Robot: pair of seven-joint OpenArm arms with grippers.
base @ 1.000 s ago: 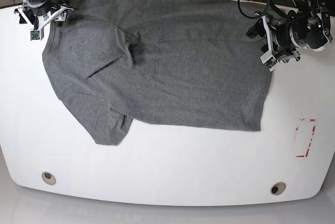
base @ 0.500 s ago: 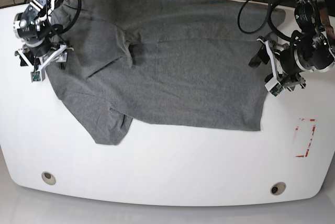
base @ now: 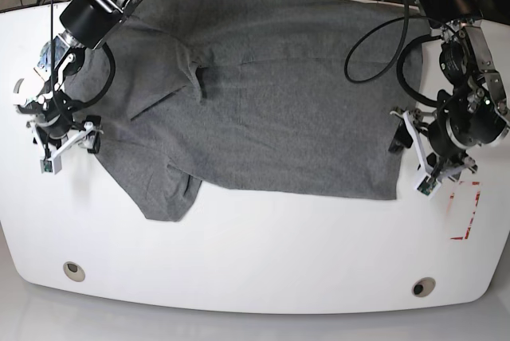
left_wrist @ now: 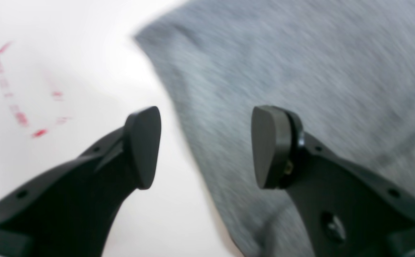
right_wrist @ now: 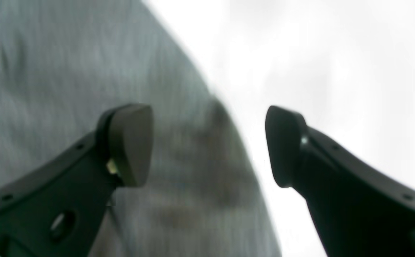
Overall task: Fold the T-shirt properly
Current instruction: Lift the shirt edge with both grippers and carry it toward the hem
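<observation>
The grey T-shirt (base: pixel 279 102) lies spread flat on the white table (base: pixel 263 245), one sleeve folded in at the left and another sticking out toward the front left. My left gripper (base: pixel 413 158) is at the shirt's right edge near the front corner. In the left wrist view it is open (left_wrist: pixel 204 142) and straddles the T-shirt (left_wrist: pixel 300 53) edge, one finger over bare table and one over cloth. My right gripper (base: pixel 68 150) is at the shirt's left edge. It is open (right_wrist: pixel 209 142) too, with the T-shirt (right_wrist: pixel 68 53) edge between its fingers. Neither holds anything.
A red tape marking (base: pixel 466 209) lies on the table just right of my left gripper and shows as red marks (left_wrist: pixel 14 96) in the left wrist view. Two round holes (base: pixel 73 270) (base: pixel 423 286) sit near the front edge. Cables hang behind the table.
Both arms have travelled from the back of the table toward the front along the shirt's left and right edges. Both grippers stayed open. The shirt has not moved.
</observation>
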